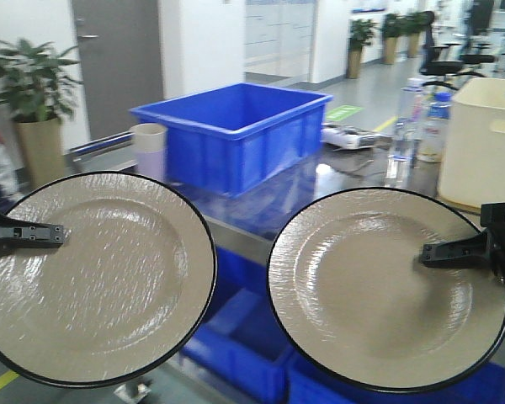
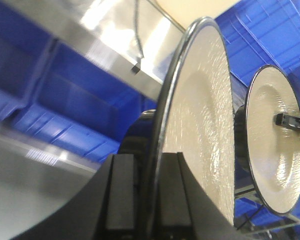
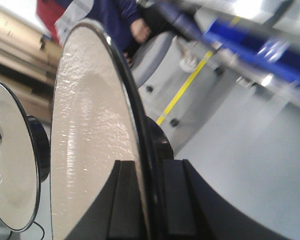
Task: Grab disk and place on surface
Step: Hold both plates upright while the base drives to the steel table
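Observation:
Two beige disks with black rims are held up in the air, faces toward the front camera. My left gripper (image 1: 27, 233) is shut on the left edge of the left disk (image 1: 97, 278). In the left wrist view that disk (image 2: 200, 125) runs edge-on between the fingers of the left gripper (image 2: 152, 195). My right gripper (image 1: 454, 251) is shut on the right edge of the right disk (image 1: 379, 290); the right wrist view shows the right gripper (image 3: 150, 200) pinching the rim of that disk (image 3: 90, 140). The dark glossy surface (image 1: 353, 175) lies behind the disks.
A big blue crate (image 1: 236, 130) stands on the tabletop, a beige cylinder (image 1: 149, 145) to its left. Water bottles (image 1: 408, 122) and a cream bin (image 1: 488, 139) stand at the right. Blue crates (image 1: 236, 341) sit below the table. A person (image 3: 125, 20) stands nearby.

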Robot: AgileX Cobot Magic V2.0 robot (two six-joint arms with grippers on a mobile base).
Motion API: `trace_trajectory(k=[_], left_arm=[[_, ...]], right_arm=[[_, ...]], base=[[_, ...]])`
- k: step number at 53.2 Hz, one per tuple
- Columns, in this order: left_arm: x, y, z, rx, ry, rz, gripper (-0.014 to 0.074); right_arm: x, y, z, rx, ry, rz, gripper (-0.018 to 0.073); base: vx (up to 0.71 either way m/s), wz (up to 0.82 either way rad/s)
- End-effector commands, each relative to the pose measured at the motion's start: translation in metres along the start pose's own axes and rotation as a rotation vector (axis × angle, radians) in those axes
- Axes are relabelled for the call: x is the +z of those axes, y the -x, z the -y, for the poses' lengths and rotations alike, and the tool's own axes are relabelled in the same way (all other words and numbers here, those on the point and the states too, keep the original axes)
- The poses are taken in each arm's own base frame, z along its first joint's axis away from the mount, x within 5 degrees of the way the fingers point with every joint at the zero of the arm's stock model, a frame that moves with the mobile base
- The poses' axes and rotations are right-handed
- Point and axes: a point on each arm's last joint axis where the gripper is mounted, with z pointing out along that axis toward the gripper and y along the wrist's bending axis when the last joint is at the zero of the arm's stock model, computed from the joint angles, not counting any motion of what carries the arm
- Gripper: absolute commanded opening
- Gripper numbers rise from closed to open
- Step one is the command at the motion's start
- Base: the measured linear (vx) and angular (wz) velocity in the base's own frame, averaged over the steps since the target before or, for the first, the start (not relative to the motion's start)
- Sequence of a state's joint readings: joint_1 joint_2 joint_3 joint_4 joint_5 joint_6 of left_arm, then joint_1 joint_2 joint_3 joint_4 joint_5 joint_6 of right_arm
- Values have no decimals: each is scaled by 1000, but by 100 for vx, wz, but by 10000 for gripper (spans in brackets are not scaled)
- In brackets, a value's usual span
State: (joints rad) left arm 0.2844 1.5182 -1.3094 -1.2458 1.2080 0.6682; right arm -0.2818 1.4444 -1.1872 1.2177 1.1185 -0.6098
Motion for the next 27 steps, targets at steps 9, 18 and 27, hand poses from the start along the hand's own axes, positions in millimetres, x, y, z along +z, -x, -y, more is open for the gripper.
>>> trace_trajectory(k=[9,18,27], left_arm=[[-12,10,36,9,-138,96,-8],[-12,10,36,9,-138,96,-8],[-12,10,36,9,-138,96,-8]], right_arm=[[-13,9,-29,-5,113,97,-9],[-13,9,-29,-5,113,97,-9],[-13,9,-29,-5,113,97,-9]], base=[[35,-59],[32,-61],[31,-62]])
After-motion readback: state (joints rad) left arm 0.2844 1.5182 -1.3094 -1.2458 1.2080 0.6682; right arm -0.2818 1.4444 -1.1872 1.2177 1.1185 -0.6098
